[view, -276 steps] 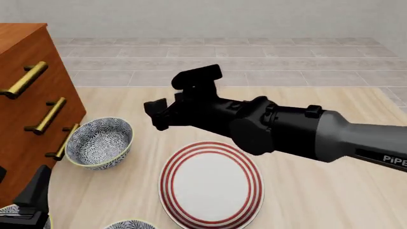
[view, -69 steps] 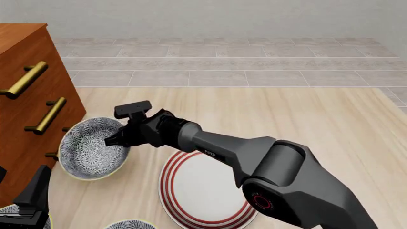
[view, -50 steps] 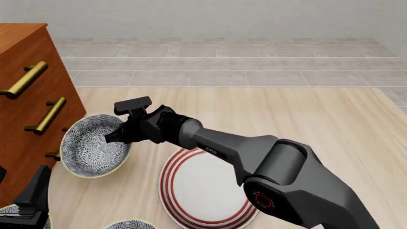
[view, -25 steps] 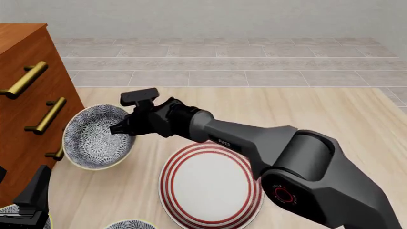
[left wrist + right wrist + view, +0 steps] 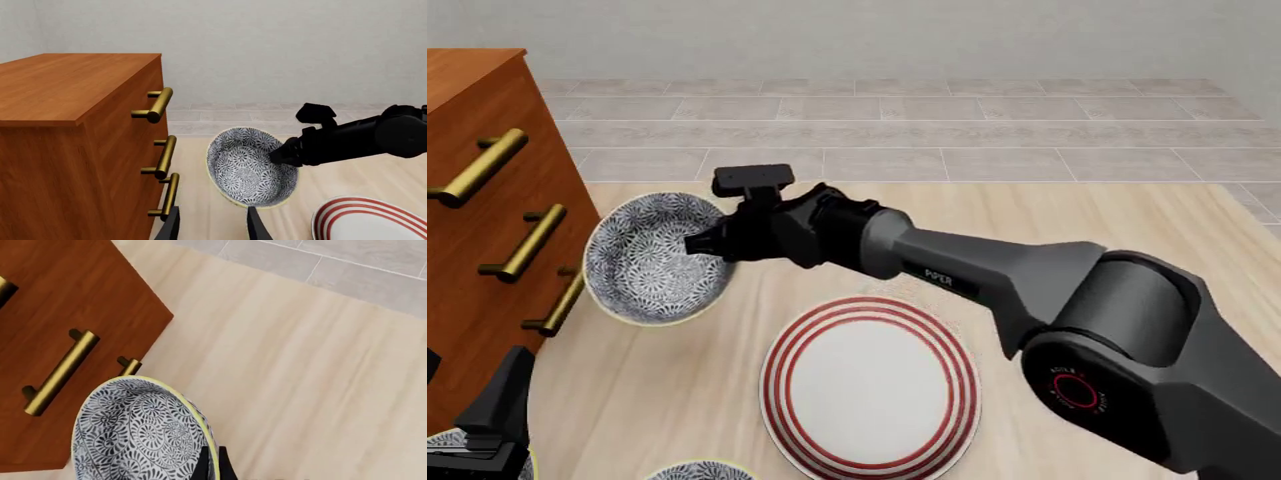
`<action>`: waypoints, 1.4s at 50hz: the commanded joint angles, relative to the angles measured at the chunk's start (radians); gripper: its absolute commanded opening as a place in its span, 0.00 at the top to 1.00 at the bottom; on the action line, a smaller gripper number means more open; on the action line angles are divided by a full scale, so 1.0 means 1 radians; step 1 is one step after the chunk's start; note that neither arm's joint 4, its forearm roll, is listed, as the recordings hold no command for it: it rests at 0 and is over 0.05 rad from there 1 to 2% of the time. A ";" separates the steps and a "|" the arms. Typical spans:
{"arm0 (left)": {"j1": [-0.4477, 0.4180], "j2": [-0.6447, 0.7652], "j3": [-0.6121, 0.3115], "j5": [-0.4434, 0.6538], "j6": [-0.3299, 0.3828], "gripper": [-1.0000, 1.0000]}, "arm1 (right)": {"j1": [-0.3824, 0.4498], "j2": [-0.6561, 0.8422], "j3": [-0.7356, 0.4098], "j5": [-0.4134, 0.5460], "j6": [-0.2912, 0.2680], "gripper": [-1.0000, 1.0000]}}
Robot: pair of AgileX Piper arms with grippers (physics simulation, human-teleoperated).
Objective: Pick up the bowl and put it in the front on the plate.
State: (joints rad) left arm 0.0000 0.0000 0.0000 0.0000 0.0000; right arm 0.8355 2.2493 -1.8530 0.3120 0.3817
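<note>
Blue-and-white floral ceramic fills the middle-left of the front view: the bowl [image 5: 657, 258] is tilted steeply on its side, its pale yellow rim and patterned inside turned toward the camera, held clear of the tabletop by the right gripper [image 5: 711, 243]. The gripper's dark fingers are clamped on the bowl's right-hand rim — in the right wrist view the two fingertips [image 5: 211, 466] pinch the yellow edge with the rim running between them. The bowl [image 5: 251, 166] shows the same tilt in the left wrist view, its opening facing that camera, with the right gripper [image 5: 280, 156] gripping its far edge. The plate [image 5: 869, 385], white with red rings, lies flat on the pale wooden table [image 5: 1121, 240] nearer the camera and to the right of the bowl, well apart from it and bare. Just left of the bowl stands a brown wooden cabinet [image 5: 494, 210] with brass drawer handles [image 5: 531, 242]. The left gripper [image 5: 212, 227] sits low near the table's near-left corner — its two fingers stand apart with nothing between them. Parts of two other patterned bowls [image 5: 701, 470] peek in at the front view's bottom edge.
</note>
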 commanded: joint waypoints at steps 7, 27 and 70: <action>0.000 0.000 0.000 0.000 0.000 0.00 | -0.037 -0.081 0.078 -0.018 0.058 1.00; 0.000 0.000 0.000 0.000 0.000 0.00 | -0.055 -0.183 0.193 -0.027 0.166 1.00; 0.000 0.000 0.000 0.000 0.000 0.00 | -0.107 -0.464 0.526 -0.045 0.184 1.00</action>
State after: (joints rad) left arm 0.0000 0.0000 0.0000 0.0000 0.0000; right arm 0.7372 1.8447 -1.3893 0.2836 0.5583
